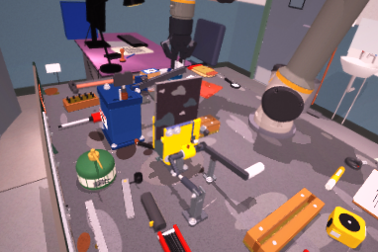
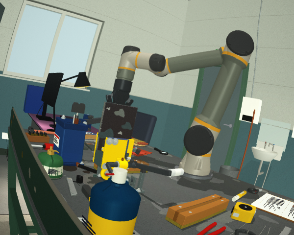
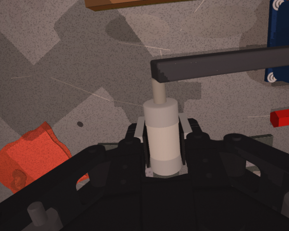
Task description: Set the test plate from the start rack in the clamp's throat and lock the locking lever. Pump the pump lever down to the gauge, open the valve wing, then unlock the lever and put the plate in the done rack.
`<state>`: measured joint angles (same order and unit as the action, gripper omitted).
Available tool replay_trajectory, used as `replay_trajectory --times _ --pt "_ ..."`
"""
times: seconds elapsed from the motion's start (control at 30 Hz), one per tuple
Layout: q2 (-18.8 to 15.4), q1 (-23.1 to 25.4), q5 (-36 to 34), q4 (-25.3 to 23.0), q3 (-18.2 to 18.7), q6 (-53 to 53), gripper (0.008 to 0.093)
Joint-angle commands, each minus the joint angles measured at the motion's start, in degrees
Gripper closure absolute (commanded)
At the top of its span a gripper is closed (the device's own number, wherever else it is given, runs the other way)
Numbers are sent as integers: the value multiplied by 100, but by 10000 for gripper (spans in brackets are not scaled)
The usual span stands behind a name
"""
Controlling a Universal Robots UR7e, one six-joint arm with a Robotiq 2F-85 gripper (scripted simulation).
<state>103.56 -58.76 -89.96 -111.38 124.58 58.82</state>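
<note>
The pump lever's cream handle (image 3: 161,135) is hidden behind the test plate in the second side camera; it sits clasped in my closed gripper (image 3: 162,146) at the end of the dark lever bar (image 3: 224,63) that reaches out from the blue pump block (image 1: 120,112). The dark mottled test plate (image 1: 178,100) stands upright in the yellow clamp (image 1: 179,138). The locking lever (image 1: 228,161) with its white tip points out to the right, low over the bench. The gripper (image 1: 178,53) hovers behind the plate's top edge.
An orange slotted rack (image 1: 284,220) lies at the near right of the bench, by a yellow tape measure (image 1: 346,224). A green gas canister (image 1: 95,168) stands left of the clamp. A crumpled red cloth (image 3: 30,154) lies below the gripper, and another orange rack (image 3: 129,3) lies beyond it.
</note>
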Motion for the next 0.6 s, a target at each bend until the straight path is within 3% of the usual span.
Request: replay_trajectory --times 0.0,0.57 --pt "-29 -8 -4 -26 25 2 934" --pt "-75 -35 -4 -214 168 29 934"
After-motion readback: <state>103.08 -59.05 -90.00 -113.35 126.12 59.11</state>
